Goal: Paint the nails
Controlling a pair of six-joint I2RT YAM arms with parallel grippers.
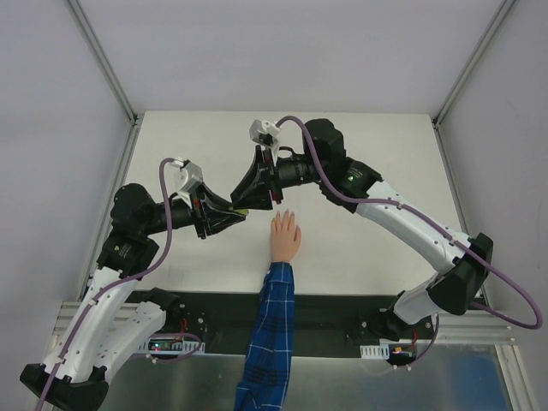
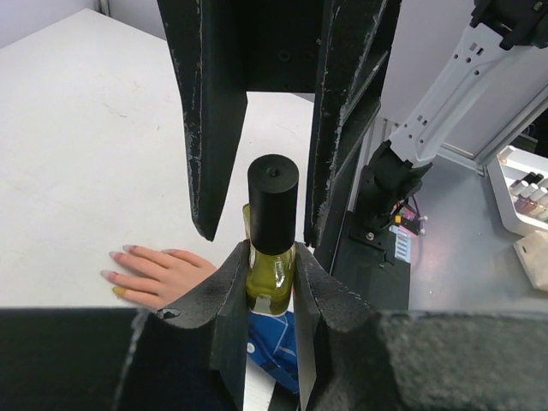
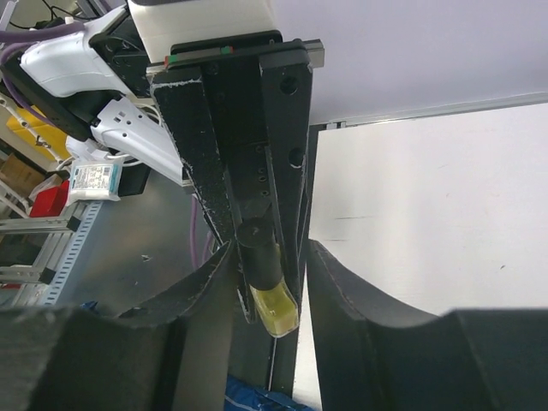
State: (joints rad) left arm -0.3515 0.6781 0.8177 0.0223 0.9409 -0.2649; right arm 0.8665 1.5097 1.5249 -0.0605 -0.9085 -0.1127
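Early stage, we judge: the round matte black cap [image 2: 272, 201] is on the small glass bottle of olive-yellow polish [image 2: 272, 282], so no brush is out. Left tool [image 2: 272, 257] pinches the bottle's glossy glass body, apparently off the white matte surface [image 1: 368, 171]. Right tool [image 2: 261, 235] faces it from the opposite side. Its scuffed black fingers [image 2: 201, 128] are half spread either side of the cap, with a sliver of gap on one side; not clamped that we can see. Left to do: uncap, brush each nail. The tiny pale pinkish nails [image 2: 110, 274] sit on the smooth peach plastic mannequin hand [image 2: 158, 276], lying flat, palm down, near the bottle. Its blue plaid fabric sleeve [image 1: 270, 325] trails to the near edge. One fingertip looks yellowish; whether paint, we cannot tell.
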